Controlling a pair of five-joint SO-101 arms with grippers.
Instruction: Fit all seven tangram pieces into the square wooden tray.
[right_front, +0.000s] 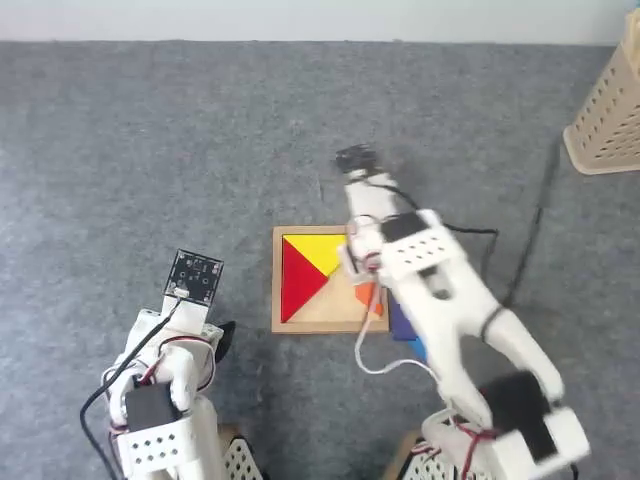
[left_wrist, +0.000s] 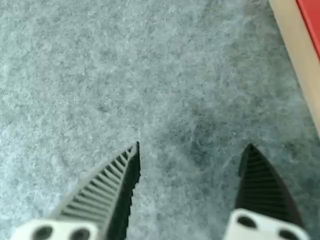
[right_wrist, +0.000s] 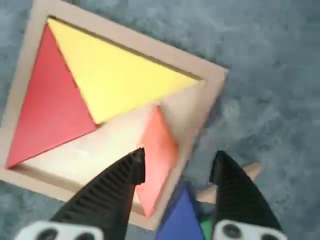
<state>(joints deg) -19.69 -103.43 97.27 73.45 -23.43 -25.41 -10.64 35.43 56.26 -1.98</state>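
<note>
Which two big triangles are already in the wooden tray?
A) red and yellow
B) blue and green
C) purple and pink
A: the red triangle and the yellow triangle lie side by side inside the square wooden tray.

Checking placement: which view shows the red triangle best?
The right wrist view: the red triangle lies whole and close in the wooden tray. The high view has it whole but farther; the left wrist view catches one corner.
</note>
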